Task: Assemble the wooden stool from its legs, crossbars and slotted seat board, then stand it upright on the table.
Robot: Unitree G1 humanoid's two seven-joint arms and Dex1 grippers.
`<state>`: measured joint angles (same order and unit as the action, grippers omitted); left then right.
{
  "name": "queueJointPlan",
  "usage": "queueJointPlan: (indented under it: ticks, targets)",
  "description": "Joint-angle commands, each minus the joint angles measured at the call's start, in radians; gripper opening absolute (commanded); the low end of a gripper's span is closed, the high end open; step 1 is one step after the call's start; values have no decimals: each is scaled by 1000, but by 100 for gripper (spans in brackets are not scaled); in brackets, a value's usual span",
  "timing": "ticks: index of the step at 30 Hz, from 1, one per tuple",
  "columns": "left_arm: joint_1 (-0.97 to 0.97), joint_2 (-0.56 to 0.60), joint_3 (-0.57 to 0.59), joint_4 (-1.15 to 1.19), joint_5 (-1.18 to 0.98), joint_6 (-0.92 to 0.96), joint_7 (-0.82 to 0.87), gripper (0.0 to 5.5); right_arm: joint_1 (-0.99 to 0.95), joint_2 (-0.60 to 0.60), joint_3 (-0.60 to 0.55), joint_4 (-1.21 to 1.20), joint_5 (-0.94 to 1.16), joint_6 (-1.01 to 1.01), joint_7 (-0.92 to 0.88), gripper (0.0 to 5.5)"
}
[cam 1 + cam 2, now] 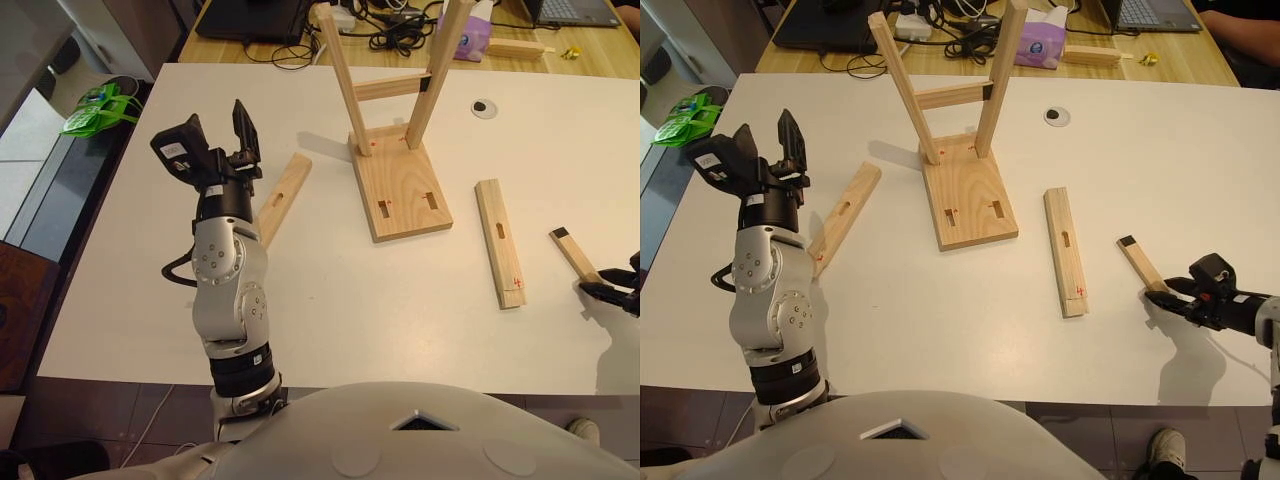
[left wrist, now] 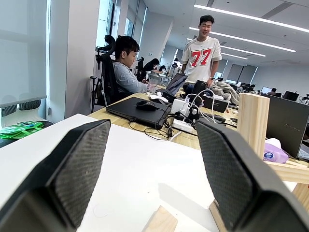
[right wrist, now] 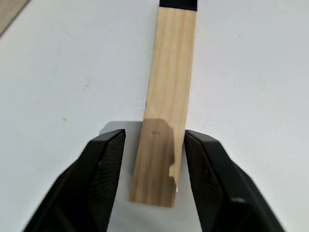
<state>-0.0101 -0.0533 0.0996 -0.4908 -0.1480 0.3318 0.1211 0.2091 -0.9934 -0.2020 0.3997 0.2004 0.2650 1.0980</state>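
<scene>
On the white desk (image 1: pixel 300 300) the stool is, by our reckoning, about half built. The slotted seat board (image 1: pixel 405 190) lies flat, and two legs (image 1: pixel 343 80) stand upright in its far slots, joined partway up by a fitted crossbar (image 1: pixel 388 88). The two near slots (image 1: pixel 384 208) are empty. Two more legs lie loose: the left loose leg (image 1: pixel 283 196) is to the left of the board, and the right loose leg (image 1: pixel 498 240) is to its right, each well apart from it. We judge that both must go in, with the loose crossbar (image 3: pixel 166 106) between them, before the stool can be turned over and stood up.

That loose crossbar lies near the desk's right edge, beyond the right loose leg. The right hand (image 3: pixel 153 145) straddles its near end, one finger on each side. A sliver of desk shows between the wood and one finger, so we take the hand as open around the piece and not yet clamped.

The left hand (image 1: pixel 215 135) is held up above the desk with its fingers spread wide and nothing between them, near the left loose leg but not touching it.
</scene>
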Motion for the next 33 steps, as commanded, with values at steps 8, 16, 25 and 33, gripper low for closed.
queueJointPlan:
  ticks: [8,16,25,33]
  targets:
    - [-26,7,23,11,-1,-10,0,330,8,49,72,-55,-85,-62,-131,132]
    - [-257,223,154,-34,-44,57,-88,330,-439,-71,79,19,-267,-651,-252,131]
    - [-896,624,-184,401,-18,92,-779,330,-1236,-38,402,128,-724,-1178,-311,130]
    - [-1038,607,-322,595,-62,163,-1129,330,-1555,182,654,309,-1023,-1483,-470,130]
